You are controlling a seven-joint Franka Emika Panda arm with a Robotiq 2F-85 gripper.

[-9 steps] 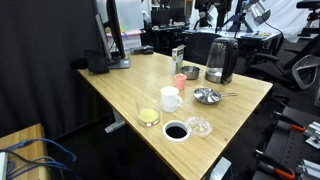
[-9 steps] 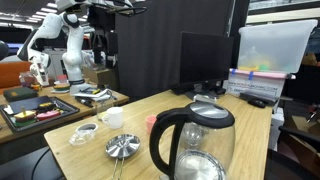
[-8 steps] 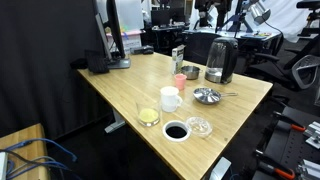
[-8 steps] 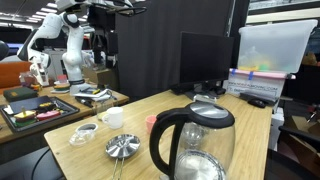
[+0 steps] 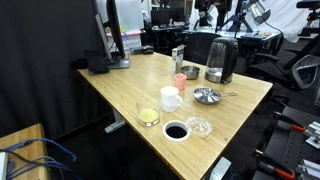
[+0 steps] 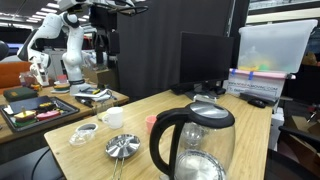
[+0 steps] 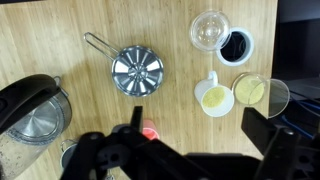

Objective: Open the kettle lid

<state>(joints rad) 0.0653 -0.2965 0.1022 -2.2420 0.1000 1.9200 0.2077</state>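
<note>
The kettle (image 5: 220,60) stands upright at the far side of the wooden table, with its black handle to the side. It fills the foreground in an exterior view (image 6: 195,148). The kettle lid (image 6: 210,116) lies flat and shut on top. In the wrist view the kettle (image 7: 30,110) sits at the left edge, seen from above, with the kettle lid (image 7: 36,122) down. My gripper (image 7: 200,125) is open and empty, high above the table. It hangs over bare wood between a pink cup and a white mug, well to the right of the kettle.
A shiny metal dish (image 7: 137,70) with a handle, a pink cup (image 7: 148,132), a white mug (image 7: 213,97), a glass (image 7: 255,92) of yellow stuff, a glass dish (image 7: 209,28) and a black round dish (image 7: 236,46) lie on the table (image 7: 120,20). A monitor (image 5: 112,30) stands at the table's back.
</note>
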